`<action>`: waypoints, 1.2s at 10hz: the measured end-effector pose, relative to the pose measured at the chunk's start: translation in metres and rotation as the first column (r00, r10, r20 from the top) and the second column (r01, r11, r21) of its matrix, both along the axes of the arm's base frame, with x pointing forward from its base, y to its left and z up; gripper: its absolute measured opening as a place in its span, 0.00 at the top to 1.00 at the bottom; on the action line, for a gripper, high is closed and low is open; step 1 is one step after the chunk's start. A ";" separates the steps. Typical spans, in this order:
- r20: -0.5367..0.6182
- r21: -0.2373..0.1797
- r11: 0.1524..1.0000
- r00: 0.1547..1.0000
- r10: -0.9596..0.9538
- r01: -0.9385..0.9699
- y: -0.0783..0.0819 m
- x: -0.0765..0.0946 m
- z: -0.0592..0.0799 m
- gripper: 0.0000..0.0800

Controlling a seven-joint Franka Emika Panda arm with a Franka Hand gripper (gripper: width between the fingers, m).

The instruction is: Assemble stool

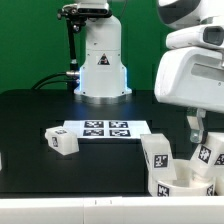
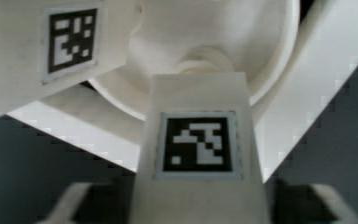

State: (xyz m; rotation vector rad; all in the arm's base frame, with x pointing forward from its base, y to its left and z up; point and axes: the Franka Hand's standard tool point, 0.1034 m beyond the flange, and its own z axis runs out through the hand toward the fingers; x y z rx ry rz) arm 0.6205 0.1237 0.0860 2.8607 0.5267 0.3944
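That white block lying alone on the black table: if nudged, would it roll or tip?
The block looks flat-sided and lies low, so it would probably slide, not roll or tip. It seems moulded plastic, likely stiff and fairly light.

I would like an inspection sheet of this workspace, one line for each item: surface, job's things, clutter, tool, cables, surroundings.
Surface: black table, bare apart from the items below.
Job's things: round seat at the exterior view's front right, with upright legs standing at it; a loose leg lies beside the marker board.
Clutter: nothing seen; only the marker board, flat at the centre.
Tool: tool is low over the seat, with a tagged leg between its fingers in the wrist view; open or shut cannot be told.
Cables: a dark cable runs to the robot base.
Surroundings: green backdrop behind.
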 end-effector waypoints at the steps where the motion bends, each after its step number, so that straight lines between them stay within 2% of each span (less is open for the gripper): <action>1: -0.008 -0.001 1.000 1.000 -0.003 0.003 -0.002 0.000 0.001 0.29; 2: -0.050 0.015 0.999 0.998 -0.043 0.044 -0.010 0.004 0.007 0.21; 4: -0.114 0.064 0.991 0.988 -0.106 0.114 -0.015 0.015 0.018 0.19; 5: -0.152 0.071 0.988 0.981 -0.123 0.135 -0.013 0.014 0.016 0.19; 6: -0.240 0.056 0.981 0.956 -0.166 0.185 -0.009 0.007 0.014 0.19; 7: -0.275 0.050 0.977 0.943 -0.187 0.209 -0.003 0.012 0.012 0.19; 9: -0.265 0.057 0.977 0.947 -0.182 0.204 0.000 0.011 0.004 0.19; 12: -0.266 0.053 0.974 0.943 -0.198 0.220 0.000 0.010 0.000 0.19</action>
